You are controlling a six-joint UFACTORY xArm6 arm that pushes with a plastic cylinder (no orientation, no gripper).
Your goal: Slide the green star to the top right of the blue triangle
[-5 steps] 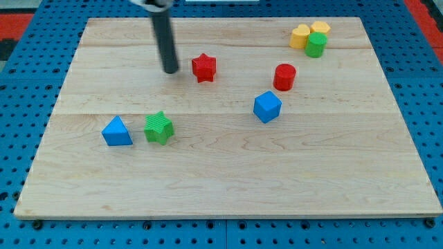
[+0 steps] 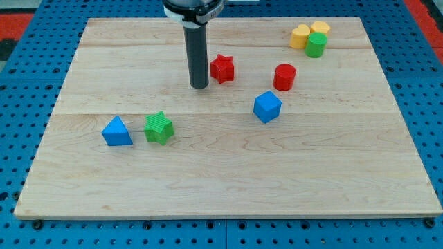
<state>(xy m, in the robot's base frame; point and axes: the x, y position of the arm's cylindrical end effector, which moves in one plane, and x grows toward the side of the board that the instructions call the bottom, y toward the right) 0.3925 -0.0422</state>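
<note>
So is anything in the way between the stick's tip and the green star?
No, nothing visible is. My tip is up above the green star, a bit toward the view's right, with only bare board between them. The red star sits on the tip's other side. The spot up-right of the blue triangle looks free too.

1. Bright, even light covers the wooden board; no glare.
2. Blocks cast only faint, short shadows.
3. The rod's top at the view's top looks slightly blurred; the rest is sharp.

Single raised view, angled down over whole board.
</note>
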